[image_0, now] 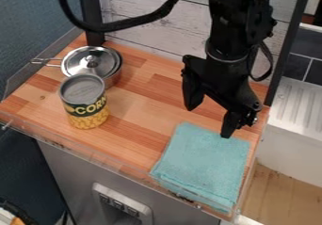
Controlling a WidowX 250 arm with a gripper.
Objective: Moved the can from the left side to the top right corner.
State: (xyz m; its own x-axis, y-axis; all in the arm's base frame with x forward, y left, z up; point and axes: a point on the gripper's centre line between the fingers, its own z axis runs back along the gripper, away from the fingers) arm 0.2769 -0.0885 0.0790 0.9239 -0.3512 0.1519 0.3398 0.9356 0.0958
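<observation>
The can [85, 101] stands upright at the left side of the worktop [141, 107], its base flat on the wood, so that its sides are presented for a grasp. The saucepan [94, 65], lidded, sits just behind it; whether the two touch cannot be told, and a descent from the rear would probably risk knocking the lid. The hand [210, 121] hangs over the right part, near the rear edge of the folded cloth [204, 165], its fingers spread wide and holding nothing, a posture suited to straddling a broad cylinder. Transfer to the top right corner is yet to be done; the next step is judged to be a move leftward to the can. The cloth lies at the front right, so placement behind it, on firm wood, would likely keep the can steady.
</observation>
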